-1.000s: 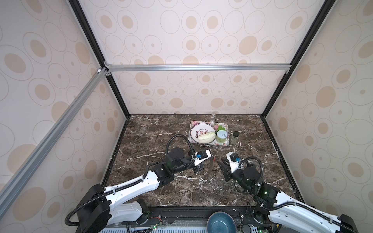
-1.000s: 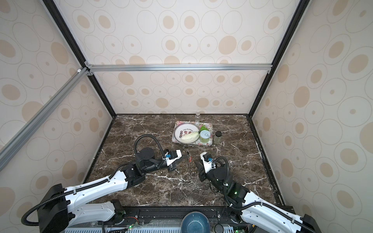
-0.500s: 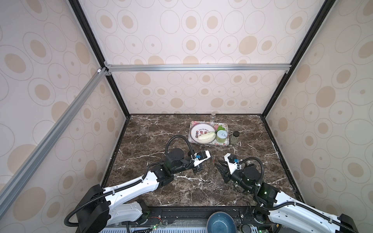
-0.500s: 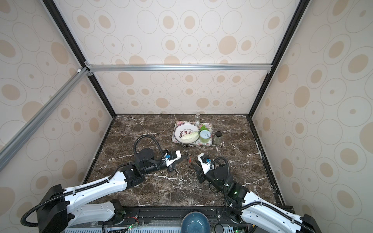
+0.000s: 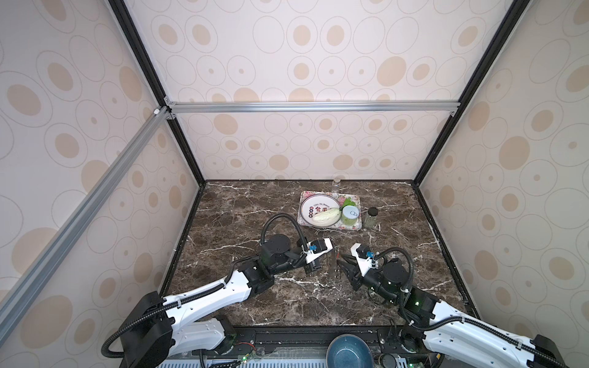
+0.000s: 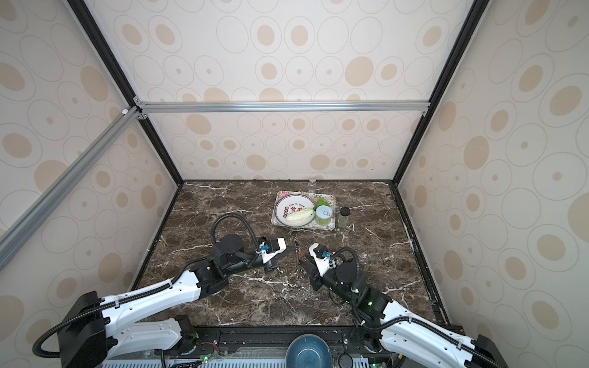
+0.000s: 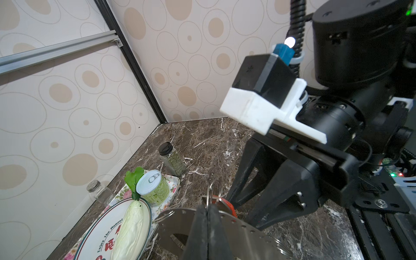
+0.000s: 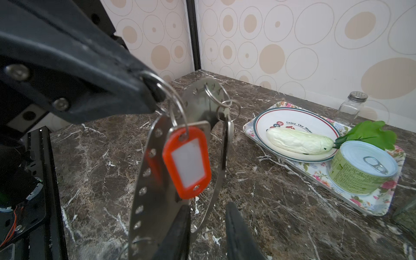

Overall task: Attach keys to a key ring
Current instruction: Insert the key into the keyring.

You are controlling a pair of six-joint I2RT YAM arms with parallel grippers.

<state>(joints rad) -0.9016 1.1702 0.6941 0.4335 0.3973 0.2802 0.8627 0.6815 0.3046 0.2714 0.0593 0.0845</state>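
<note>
The key ring (image 8: 155, 198), a flat grey crescent plate with holes along its rim, stands upright above the marble between both grippers; in a top view it is a thin sliver (image 5: 333, 267). My left gripper (image 7: 208, 206) is shut at the plate's holed rim (image 7: 245, 227), pinching a thin wire loop (image 8: 179, 108). A red tag key (image 8: 188, 162) with a white label hangs from that loop against the plate. My right gripper (image 8: 207, 206) is open just below the tag. One of its fingers (image 8: 177, 231) lies by the plate's narrow side, and nothing is clamped.
A flowered tray (image 5: 357, 201) at the back holds a plate (image 8: 292, 117), a white cabbage (image 8: 299, 140) and a green can (image 8: 364, 166). A spice jar (image 5: 372, 218) and a glass shaker (image 8: 351, 105) stand by it. A blue bowl (image 5: 349, 352) sits below the front edge.
My right gripper has moved left, closing in on the hanging key ring and tag. The left arm and what it holds have stayed still.
</note>
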